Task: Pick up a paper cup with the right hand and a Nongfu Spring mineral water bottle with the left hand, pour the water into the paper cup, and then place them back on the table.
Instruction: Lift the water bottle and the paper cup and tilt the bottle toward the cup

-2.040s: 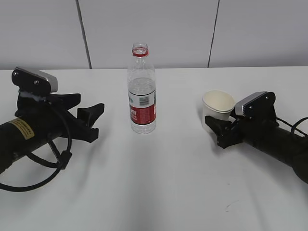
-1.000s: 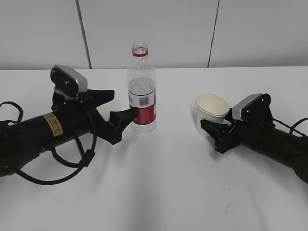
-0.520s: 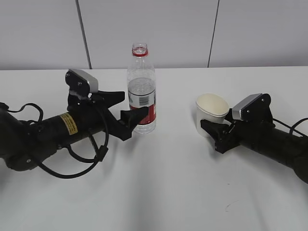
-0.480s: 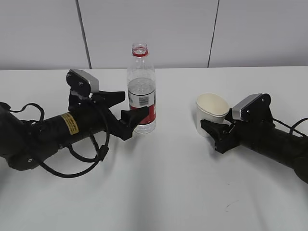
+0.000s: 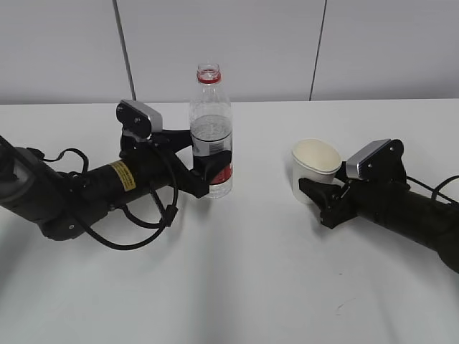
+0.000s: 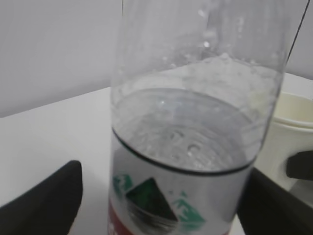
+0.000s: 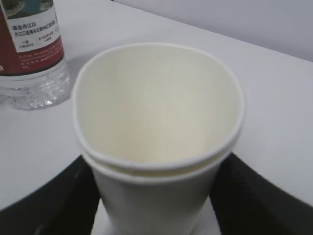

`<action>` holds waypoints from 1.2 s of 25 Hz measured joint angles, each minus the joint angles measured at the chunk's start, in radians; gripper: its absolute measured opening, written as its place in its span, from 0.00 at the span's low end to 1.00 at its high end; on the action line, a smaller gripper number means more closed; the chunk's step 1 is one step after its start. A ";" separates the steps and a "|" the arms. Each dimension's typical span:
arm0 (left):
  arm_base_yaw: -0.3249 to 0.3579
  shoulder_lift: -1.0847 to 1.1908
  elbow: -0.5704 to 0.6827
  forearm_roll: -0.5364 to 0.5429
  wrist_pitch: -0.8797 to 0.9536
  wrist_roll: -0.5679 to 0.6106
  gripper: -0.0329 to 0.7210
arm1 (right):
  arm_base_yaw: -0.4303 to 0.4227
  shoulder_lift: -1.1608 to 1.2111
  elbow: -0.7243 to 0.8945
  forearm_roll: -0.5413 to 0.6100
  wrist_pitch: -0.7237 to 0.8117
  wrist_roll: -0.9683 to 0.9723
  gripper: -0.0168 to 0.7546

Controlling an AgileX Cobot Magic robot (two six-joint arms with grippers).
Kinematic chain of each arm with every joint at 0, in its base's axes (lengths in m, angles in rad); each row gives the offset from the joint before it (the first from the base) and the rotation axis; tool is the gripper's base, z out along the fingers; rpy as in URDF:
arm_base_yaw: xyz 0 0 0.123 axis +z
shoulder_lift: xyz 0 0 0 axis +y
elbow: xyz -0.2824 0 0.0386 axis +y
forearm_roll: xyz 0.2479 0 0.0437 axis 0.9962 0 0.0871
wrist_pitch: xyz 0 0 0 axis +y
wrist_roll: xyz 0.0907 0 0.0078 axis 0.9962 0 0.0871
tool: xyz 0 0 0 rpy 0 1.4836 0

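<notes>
Your left black gripper with the yellow label (image 5: 204, 159) reaches in from the left, its fingers spread on either side of the tall clear plastic bottle (image 5: 211, 132), which stands upright mid-table on the white tabletop (image 5: 237, 287). To the right, your right black gripper (image 5: 320, 195) pinches the small cream paper cup (image 5: 315, 166), its rim squeezed oval.

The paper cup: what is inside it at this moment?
The paper cup looks empty: its cream inner wall is bare and dry. Its very bottom is not clearly visible. The water is in the bottle.
</notes>
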 joint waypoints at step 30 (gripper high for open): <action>-0.018 -0.117 -0.015 0.097 0.355 -0.003 0.59 | 0.000 -0.083 0.000 -0.143 0.017 0.070 0.65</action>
